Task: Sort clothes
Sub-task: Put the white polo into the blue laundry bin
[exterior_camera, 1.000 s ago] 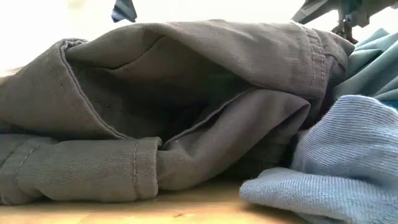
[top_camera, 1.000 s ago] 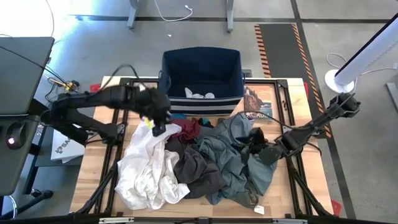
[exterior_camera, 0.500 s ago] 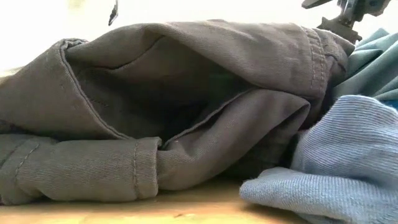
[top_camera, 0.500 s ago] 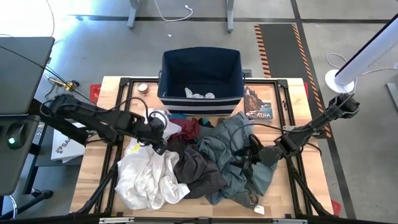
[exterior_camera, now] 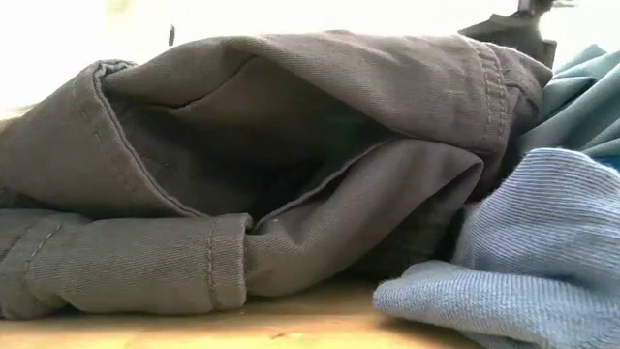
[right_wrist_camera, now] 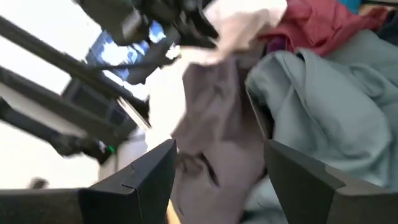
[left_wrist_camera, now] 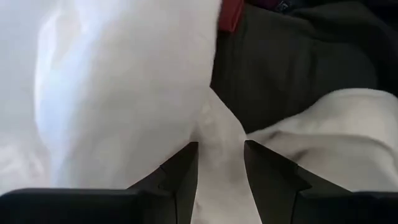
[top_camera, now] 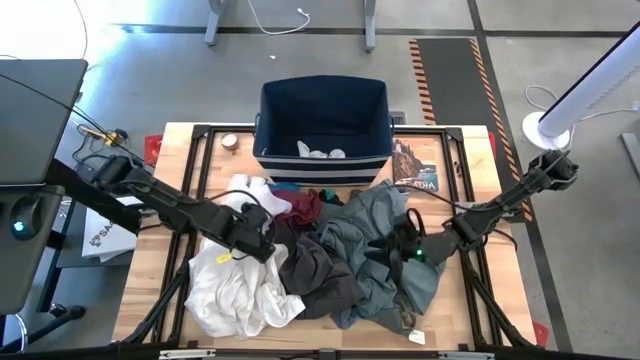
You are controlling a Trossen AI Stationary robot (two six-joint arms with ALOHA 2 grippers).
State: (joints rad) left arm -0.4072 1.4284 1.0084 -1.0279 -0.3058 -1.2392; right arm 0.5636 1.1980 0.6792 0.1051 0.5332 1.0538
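Note:
The clothes lie heaped on the table: a white garment [top_camera: 235, 285] at the near left, dark grey-brown trousers [top_camera: 315, 270] in the middle, a grey-green shirt [top_camera: 365, 230] to the right, and a maroon piece [top_camera: 305, 205] behind. My left gripper [top_camera: 255, 243] points down, open, over the white garment's far right part. In the left wrist view its fingers stand on either side of a raised white fold [left_wrist_camera: 217, 134]. My right gripper [top_camera: 403, 245] hovers part open above the shirt, facing the trousers [right_wrist_camera: 211, 118]. My left gripper comes from above with one finger [left_wrist_camera: 183, 168] on each side of a fold of the white garment. I cannot tell whether the fingers touch the cloth. The garment lies slack on the table.
A navy bin [top_camera: 325, 100] with white pieces inside stands at the far edge behind the pile. A printed card [top_camera: 415, 170] lies to the right of the bin and a small round object [top_camera: 230, 141] to its left. Bare wood shows at the table's left and right edges.
My left gripper has swung from just in front of the bin toward the table's near edge and down onto the white garment, rolling as it went. Its fingers have kept the same gap. My right gripper has tipped a little over the shirt. The clothes have stayed put.

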